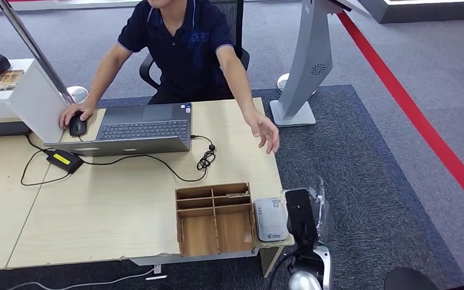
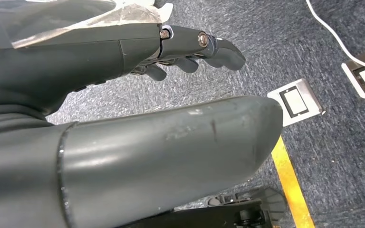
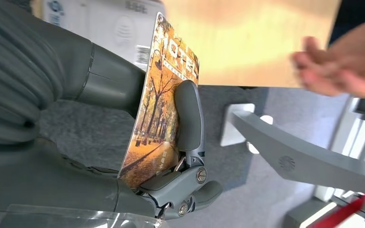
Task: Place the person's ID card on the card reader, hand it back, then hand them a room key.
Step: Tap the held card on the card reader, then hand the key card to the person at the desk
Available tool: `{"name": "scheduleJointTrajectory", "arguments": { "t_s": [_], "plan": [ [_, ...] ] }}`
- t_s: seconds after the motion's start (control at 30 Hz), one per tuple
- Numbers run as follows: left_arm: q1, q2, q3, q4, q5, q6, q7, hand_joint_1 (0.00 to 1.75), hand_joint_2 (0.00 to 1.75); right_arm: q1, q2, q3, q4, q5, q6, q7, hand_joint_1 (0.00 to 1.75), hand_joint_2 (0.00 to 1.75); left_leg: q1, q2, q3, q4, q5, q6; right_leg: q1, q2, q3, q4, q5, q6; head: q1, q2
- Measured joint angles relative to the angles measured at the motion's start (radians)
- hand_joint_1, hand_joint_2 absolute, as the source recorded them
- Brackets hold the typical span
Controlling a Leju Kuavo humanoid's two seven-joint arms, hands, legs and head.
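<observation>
Right hand (image 3: 123, 142) fingers (image 3: 188, 114) pinch the room key (image 3: 164, 99), hidden from above; left hand (image 2: 123, 118) fingers spread.

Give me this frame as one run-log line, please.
stage: room key handover | right hand: holds room key card, beside card reader | left hand: hanging, empty | person's hand: reaching out, not touching card

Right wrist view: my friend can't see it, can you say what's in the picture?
The robot's grey right hand holds a bent card with an autumn-trees picture and the word HOTEL, pinched between thumb and fingers. A person's open hand, blurred, reaches toward it past the pale wooden desk. A white card reader sits behind the card.
</observation>
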Motion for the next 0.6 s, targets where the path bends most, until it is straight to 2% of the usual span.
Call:
{"name": "scheduleJointTrajectory", "arguments": {
  "t_s": [0.6],
  "plan": [
    [-0.002, -0.002, -0.024, 0.0, -0.014, 0.002, -0.001, 0.0, 0.0, -0.136, -0.032, 0.138, -0.021, 0.014, 0.006, 0.057, 1.75, 1.75, 0.0, 0.0, -0.001, 0.0, 0.0, 0.0, 0.0, 0.0, -0.001, 0.0, 0.0, 0.0, 0.0, 0.0]
  ]
}}
